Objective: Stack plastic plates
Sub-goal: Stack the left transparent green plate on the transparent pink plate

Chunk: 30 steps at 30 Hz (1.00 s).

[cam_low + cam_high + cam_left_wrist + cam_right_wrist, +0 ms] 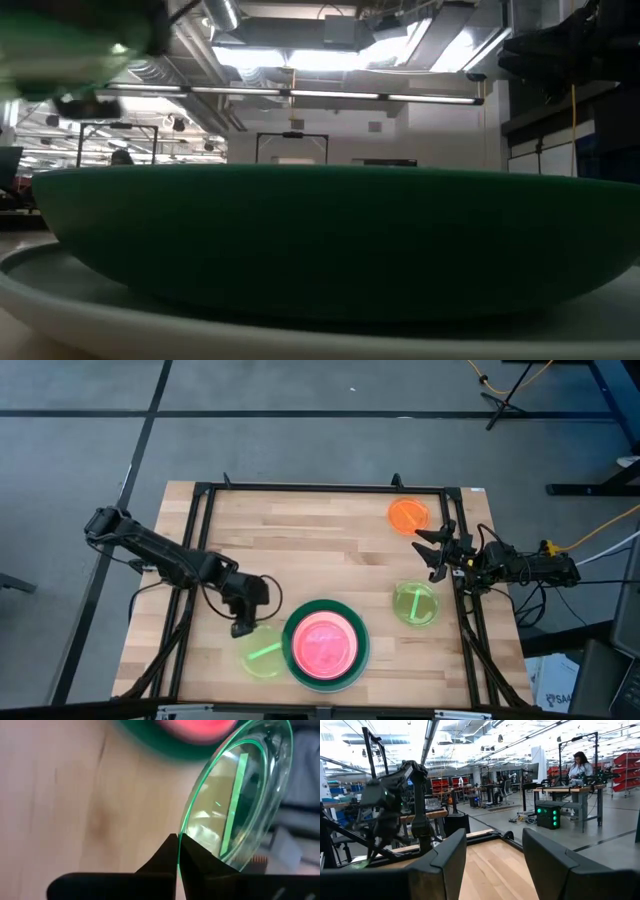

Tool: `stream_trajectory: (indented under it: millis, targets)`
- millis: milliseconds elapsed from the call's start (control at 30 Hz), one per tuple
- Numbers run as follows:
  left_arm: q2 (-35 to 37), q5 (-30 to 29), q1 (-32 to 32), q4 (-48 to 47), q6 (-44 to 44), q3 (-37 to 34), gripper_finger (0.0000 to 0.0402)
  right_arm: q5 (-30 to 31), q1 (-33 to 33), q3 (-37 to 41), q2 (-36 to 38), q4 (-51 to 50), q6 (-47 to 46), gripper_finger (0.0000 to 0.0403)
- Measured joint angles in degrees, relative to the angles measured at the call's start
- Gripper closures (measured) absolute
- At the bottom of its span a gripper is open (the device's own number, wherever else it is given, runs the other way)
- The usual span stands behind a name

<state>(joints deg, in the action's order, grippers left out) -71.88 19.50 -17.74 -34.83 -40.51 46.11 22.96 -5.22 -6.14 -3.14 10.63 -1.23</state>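
The left gripper [178, 851] pinches a translucent lime plate [240, 790] by its thin rim (a bright green strip across it, high view too); the right gripper [428, 550] is spread.

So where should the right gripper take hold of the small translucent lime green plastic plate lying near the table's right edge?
Probably at the rim. The small translucent lime green plastic plate lies flat on the wooden table, so only its thin raised edge offers a pinch. The right gripper, open, is beside it, so a descent onto the rim's near side seems shortest. The left gripper pinches the other lime plate that way.
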Motion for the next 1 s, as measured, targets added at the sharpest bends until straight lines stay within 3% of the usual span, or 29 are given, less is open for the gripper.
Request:
stream_trajectory:
  millis: [400,767,1000]
  targets:
    - [-4.9,-13.6,0.24,21.13,2.91,0.87,0.0398,0.0,0.0,0.0,0.0,0.22,0.0,0.0214]
    - [-18.97,-20.84,0.21,36.08,8.71,0.87,0.0397,0.0,0.0,0.01,0.0,0.35,0.0,0.0214]
    - [-23.0,-21.61,0.92,40.06,9.31,0.85,0.0397,0.0,-0.02,0.01,-0.02,0.33,0.0,0.0214]
